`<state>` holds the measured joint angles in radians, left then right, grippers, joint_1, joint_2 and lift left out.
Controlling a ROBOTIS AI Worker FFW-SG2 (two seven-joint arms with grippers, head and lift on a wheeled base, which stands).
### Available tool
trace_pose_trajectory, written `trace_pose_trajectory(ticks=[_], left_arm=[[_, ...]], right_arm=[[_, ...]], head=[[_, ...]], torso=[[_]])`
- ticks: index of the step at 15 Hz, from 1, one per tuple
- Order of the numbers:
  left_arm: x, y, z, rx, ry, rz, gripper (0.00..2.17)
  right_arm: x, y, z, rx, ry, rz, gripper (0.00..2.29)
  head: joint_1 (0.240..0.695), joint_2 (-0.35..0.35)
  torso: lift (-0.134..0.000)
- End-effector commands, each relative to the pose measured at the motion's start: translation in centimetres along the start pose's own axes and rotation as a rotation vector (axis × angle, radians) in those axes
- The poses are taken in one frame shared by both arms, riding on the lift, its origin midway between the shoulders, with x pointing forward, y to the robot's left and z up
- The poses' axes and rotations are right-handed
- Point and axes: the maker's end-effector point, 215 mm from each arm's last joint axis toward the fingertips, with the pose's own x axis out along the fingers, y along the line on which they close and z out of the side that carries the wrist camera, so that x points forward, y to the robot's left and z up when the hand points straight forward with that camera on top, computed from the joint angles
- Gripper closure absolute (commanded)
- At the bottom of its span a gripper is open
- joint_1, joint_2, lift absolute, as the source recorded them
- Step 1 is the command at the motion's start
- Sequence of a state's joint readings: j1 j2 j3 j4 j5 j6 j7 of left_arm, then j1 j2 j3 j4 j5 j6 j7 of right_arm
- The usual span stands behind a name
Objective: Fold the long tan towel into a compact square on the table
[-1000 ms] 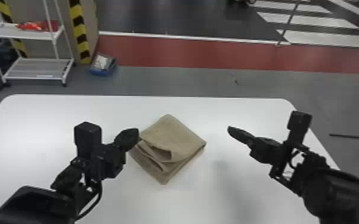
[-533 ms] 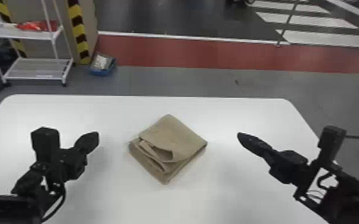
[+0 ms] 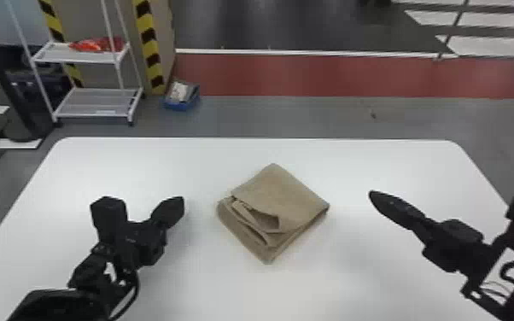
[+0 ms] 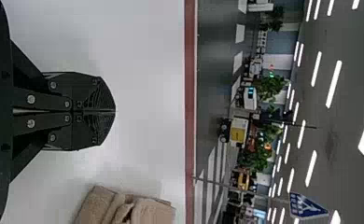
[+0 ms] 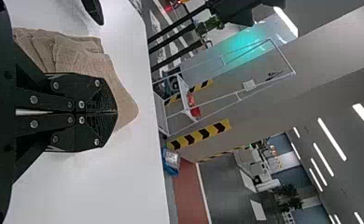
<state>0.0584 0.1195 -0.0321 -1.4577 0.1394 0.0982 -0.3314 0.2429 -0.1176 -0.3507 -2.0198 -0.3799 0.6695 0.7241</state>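
The tan towel (image 3: 284, 196) lies folded in a compact, roughly square packet near the table's middle, one corner toward the front and loose layers bulging at its front left. My left gripper (image 3: 179, 205) is left of it, apart from it; in the left wrist view the left gripper (image 4: 115, 111) has its fingers together, with the towel (image 4: 150, 212) off to one side. To the towel's right stands my right gripper (image 3: 371, 194), not touching it. In the right wrist view the right gripper (image 5: 116, 112) is shut, and the towel (image 5: 77, 53) shows behind it.
The white table (image 3: 141, 158) extends around the towel on all sides. Beyond its back edge, on the floor, are a white shelf rack (image 3: 94, 102) at the left and a blue box (image 3: 182, 96) beside a striped post.
Both arms drew outward from the towel, the left one to the left and the right one to the right. Lately the left has come back somewhat toward the towel. The towel has stayed folded in place.
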Motion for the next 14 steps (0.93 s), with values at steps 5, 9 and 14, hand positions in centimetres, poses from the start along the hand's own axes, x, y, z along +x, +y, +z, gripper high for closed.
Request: trace_pose_trajectory(ticks=[5,9,14], left_arm=[[0.2,-1.0,0.0,0.003,-0.038,-0.005,2.14],[1.1,-0.8,0.8,0.007,-0.090,-0.001,2.14],[1.8,-2.8,0.0,-0.014,-0.076,-0.055,2.14]], right_arm=[[-3.1,-6.8,-0.4,0.055,-0.111,-0.136,2.25],[-7.3,-9.9,0.8,0.179,-0.222,-0.131,2.25],[-8.3,-10.8,0.6,0.201,-0.236,-0.147,2.25]], head=[[0.695,-0.111],[0.695,-0.166],[0.695,-0.230]], torso=[[-0.113],[-0.113],[-0.113]])
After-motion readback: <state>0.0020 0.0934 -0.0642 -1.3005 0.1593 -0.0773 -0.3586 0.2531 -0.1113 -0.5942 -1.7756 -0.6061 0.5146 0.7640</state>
